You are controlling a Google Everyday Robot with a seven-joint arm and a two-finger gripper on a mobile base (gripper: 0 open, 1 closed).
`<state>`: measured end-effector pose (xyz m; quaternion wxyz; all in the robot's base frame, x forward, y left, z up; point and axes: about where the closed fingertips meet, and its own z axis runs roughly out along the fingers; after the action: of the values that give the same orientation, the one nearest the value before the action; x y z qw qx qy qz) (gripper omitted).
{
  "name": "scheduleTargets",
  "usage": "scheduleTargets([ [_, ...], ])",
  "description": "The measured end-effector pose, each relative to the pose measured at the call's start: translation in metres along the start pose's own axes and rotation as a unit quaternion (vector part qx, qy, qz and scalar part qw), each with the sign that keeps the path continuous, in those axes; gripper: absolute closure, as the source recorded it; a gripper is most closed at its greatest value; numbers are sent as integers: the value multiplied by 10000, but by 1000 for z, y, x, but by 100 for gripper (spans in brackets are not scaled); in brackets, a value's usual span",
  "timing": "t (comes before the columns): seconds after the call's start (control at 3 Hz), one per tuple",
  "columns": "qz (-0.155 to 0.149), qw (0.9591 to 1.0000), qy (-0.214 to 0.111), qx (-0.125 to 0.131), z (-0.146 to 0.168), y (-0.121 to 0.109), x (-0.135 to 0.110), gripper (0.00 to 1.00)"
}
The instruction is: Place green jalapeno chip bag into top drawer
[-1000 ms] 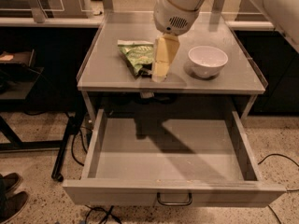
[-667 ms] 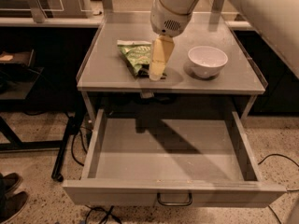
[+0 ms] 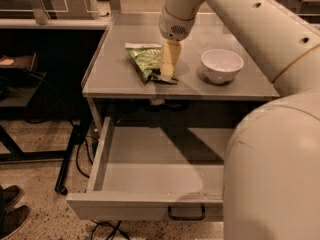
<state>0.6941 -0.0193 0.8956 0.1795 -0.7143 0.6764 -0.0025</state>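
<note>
The bag [image 3: 142,59] lies flat on the table [image 3: 112,74], in the upper middle of the frame. Its pale end strip points toward the top and its crinkled green body runs down toward the table's front edge. My hand [image 3: 167,75] comes down from above toward the bag's right edge, its yellowish tip hovering above the bag near the lower right corner. From this angle I see it as one slab, so I cannot tell whether it is apart or together. To the right of the hand, near but not touching, a white bowl [image 3: 222,64] stands upright on the same table. Below the table's front edge the drawer [image 3: 150,176] stands open toward the bottom of the frame, with a flat grey bottom, low side walls and a dark handle [image 3: 186,215] on its front. My arm [image 3: 270,169] fills the right side of the frame and covers the drawer's right part. A pair of shoes [image 3: 12,211] shows at the lower left.
</note>
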Motion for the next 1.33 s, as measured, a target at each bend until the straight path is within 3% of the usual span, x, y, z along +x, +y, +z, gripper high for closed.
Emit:
scheduleTargets([
  [0.33,-46,9999,22,-105,15,-15,1,0],
  [1.33,102,9987,154,-466,57,-28,12,0],
])
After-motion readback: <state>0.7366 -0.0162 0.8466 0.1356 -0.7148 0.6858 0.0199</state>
